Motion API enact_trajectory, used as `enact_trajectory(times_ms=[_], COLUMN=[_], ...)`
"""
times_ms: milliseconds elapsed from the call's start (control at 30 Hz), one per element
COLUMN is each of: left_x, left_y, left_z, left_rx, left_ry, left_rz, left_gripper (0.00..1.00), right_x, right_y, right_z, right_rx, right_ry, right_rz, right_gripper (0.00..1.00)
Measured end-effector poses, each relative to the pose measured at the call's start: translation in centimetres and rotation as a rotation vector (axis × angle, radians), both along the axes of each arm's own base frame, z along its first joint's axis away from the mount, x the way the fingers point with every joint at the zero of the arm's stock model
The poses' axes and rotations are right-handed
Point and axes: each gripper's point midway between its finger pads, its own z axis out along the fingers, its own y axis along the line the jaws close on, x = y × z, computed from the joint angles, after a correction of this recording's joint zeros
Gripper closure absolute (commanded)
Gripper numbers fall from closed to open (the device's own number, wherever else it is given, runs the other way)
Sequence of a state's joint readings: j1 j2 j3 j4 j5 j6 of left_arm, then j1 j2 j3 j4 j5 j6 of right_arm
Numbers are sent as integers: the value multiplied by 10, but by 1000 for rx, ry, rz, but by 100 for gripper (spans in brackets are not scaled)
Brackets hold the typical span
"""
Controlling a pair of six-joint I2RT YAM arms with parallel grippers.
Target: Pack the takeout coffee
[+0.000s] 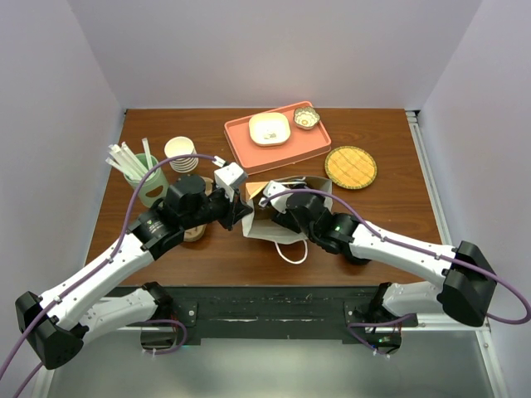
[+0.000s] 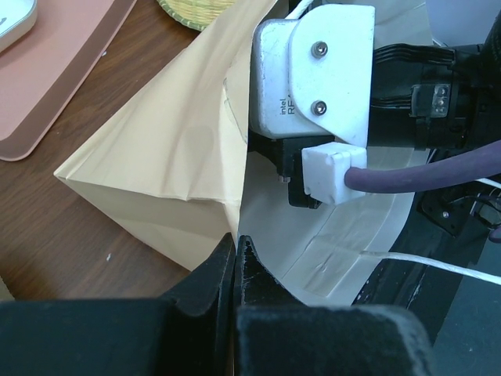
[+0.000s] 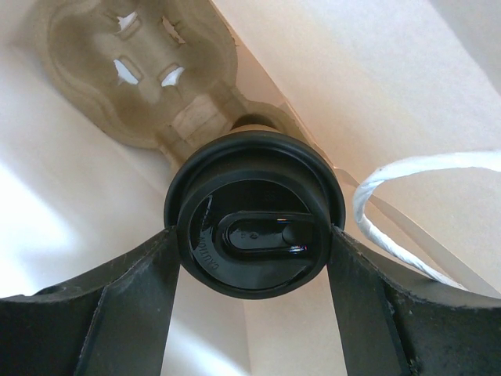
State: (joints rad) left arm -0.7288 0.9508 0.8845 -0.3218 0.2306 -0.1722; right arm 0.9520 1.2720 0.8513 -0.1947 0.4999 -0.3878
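Brown table [image 1: 398,220]: left gripper [image 2: 236,254] clenches bag [image 2: 156,164] rim, holding it open; right gripper [image 3: 252,235] grasps coffee [image 3: 258,196] inside, above carrier [image 3: 133,70].

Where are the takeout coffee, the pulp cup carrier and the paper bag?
takeout coffee [image 3: 254,235]: right wrist view, middle of its black lid.
pulp cup carrier [image 3: 94,78]: right wrist view, its moulded left side.
paper bag [image 2: 149,149]: left wrist view, its creased outer side.
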Motion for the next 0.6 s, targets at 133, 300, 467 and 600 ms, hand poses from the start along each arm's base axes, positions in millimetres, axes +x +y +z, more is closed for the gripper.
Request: enact_trajectory(times_ms=[133, 300, 467, 600], left_x=[0, 0, 1, 1], left_y=[0, 0, 0, 0], left_z=[0, -1, -2, -2], left_rx=[0, 6, 8, 9], left_ry=[-1, -4, -4, -3], left_rz=[0, -3, -4, -3], left_gripper=[100, 100, 100, 100], right_x=[0, -3, -3, -2], right_y=[0, -1, -1, -1], right_z=[-1, -3, -4, -5], right_rx=[1, 2, 3, 8], right_ry=[5, 25, 31, 37], right_rz=[1, 8, 9, 10], right_gripper=[70, 70, 70, 70])
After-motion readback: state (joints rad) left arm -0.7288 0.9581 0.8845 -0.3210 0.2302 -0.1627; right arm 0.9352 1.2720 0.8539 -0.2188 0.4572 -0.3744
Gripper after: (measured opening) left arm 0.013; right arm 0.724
